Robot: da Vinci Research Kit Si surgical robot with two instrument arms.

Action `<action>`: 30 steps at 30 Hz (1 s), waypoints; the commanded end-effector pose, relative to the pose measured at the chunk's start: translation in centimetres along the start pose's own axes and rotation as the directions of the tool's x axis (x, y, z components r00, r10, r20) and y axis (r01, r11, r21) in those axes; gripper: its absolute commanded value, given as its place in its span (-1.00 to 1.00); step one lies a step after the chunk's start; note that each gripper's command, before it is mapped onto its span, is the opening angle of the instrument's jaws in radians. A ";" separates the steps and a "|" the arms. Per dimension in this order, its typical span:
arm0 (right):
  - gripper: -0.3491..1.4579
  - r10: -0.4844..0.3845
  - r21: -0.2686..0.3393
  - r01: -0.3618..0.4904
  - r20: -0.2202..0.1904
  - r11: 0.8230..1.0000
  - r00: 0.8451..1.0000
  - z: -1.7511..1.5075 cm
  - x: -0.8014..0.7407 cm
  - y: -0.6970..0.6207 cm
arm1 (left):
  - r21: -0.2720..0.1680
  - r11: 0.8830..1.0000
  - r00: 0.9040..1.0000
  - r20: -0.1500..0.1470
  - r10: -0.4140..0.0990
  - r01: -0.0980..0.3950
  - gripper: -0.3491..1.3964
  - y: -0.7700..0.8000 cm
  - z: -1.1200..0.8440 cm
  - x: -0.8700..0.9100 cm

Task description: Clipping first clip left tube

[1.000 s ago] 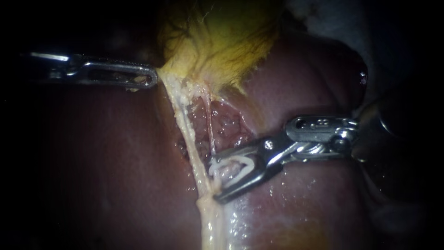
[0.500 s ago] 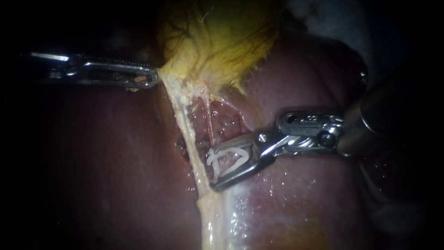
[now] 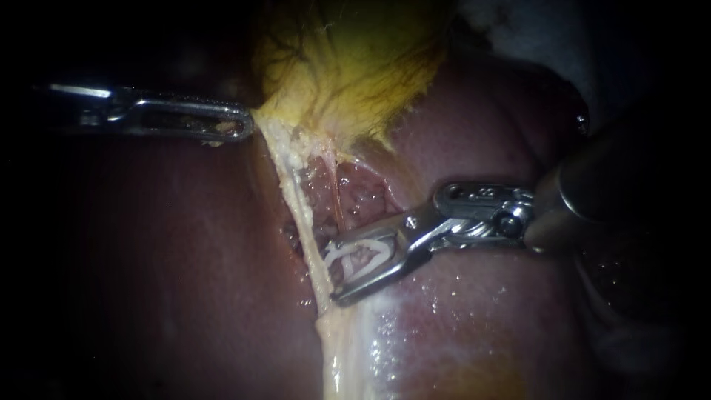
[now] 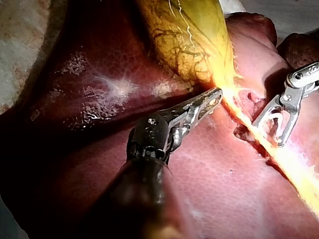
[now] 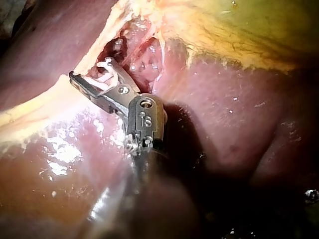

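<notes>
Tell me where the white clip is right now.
In the endoscope view, the white clip is held by the right instrument near the centre, just right of the pale left tube, below the gallbladder.

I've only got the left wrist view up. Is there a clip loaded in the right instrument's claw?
Observer: Yes. The endoscope view shows a white clip seated in the right instrument's claw, its legs spread apart.
Operator: Is a tube inside it?
Observer: In the endoscope view a thin tube runs down from the gallbladder behind the claw, not inside the clip.
</notes>
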 end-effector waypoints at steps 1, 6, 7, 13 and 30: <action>-0.04 0.000 0.011 0.000 -0.003 1.000 1.000 0.02 0.00 0.01 | 0.000 1.000 1.000 0.000 0.000 0.000 -1.00 0.00 0.01 0.00; -0.04 -0.006 0.048 0.007 -0.016 0.999 1.000 0.11 0.02 0.03 | 0.000 1.000 1.000 0.000 0.000 0.000 -1.00 0.00 0.01 0.00; -0.04 -0.009 0.059 0.010 -0.020 0.998 1.000 0.14 0.03 0.04 | 0.000 1.000 1.000 0.000 0.000 0.000 -1.00 0.00 0.01 0.00; -0.04 -0.016 0.118 0.020 -0.038 0.993 0.999 0.23 0.08 0.02 | 0.000 1.000 1.000 0.000 0.000 0.000 -1.00 0.00 0.01 0.00; -0.12 -0.035 0.292 0.063 -0.099 0.954 0.994 0.44 0.12 -0.23 | 0.000 1.000 1.000 0.000 0.000 0.000 -1.00 0.00 0.00 0.00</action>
